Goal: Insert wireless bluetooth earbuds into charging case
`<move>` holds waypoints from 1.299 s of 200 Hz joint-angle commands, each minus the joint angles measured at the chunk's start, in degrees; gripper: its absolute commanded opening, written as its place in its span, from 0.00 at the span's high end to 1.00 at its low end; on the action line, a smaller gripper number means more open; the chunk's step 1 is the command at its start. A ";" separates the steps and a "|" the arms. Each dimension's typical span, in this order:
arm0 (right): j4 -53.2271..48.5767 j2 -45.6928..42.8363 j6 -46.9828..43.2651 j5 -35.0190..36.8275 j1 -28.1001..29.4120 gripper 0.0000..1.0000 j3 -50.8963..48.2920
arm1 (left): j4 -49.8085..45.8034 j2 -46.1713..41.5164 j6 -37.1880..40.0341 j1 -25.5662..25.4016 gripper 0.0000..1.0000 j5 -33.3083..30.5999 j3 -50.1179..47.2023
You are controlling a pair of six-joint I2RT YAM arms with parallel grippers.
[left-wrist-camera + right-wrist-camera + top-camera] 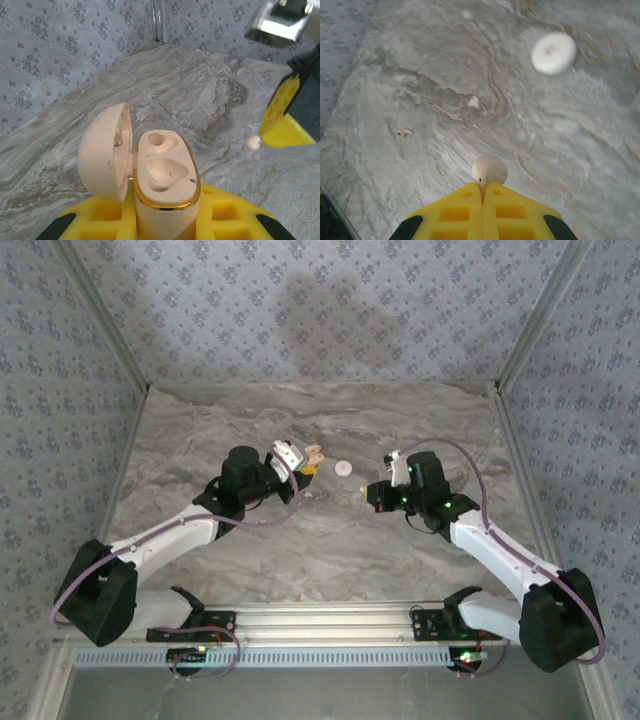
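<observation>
Top external view: a marbled grey desk [320, 550] fenced by patterned walls [300, 310] carries everything. The left arm [170, 535] reaches in from the near left corner and the right arm [500, 552] from the near right, their wrists facing each other across the middle, well apart.

Left jaws are clenched on the charging case [314, 454]; the left wrist view shows the peach case [167, 190] standing between the yellow fingers [95, 216], gripped low on both sides, a gold rim round its top. Its lid [105, 152] is swung open to the left on the hinge, and two moulded wells [162, 172] face the camera. From above, the case sits just left of centre, near a flat white round disc [344, 468] that lies on the desk to its right, not touching it.

Right jaws are clamped on one earbud [489, 170], a small cream rounded bit pinched at the very tips of the yellow fingers [470, 227], above the desk, with the disc [553, 53] farther ahead. In the left wrist view the same earbud [253, 143] shows at the tip of the right arm's yellow finger [282, 125], off to the right of the open case and apart from it. A tiny pale speck [474, 102] lies on the desk left of disc and earbud in the right wrist view; whether it is the second earbud cannot be told
</observation>
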 commanded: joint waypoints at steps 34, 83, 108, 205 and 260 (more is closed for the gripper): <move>-3.50 3.90 10.25 12.12 2.75 0.94 -3.76 | -0.44 -2.12 -1.94 0.43 0.83 -2.01 -0.56; -6.19 5.97 12.78 15.20 4.35 0.93 -5.16 | -0.18 -1.61 -3.09 0.52 0.83 -1.66 -0.52; -7.58 7.17 13.22 15.78 5.37 0.93 -5.46 | 0.08 -1.51 -3.57 0.48 0.83 -1.75 -0.69; -12.41 10.03 16.54 14.73 8.07 0.76 -4.55 | -0.71 -2.04 -4.48 0.69 0.83 -2.09 -0.69; -30.14 9.80 14.00 14.58 7.55 0.62 7.06 | -1.14 -3.35 -4.55 1.05 0.83 -2.26 -1.30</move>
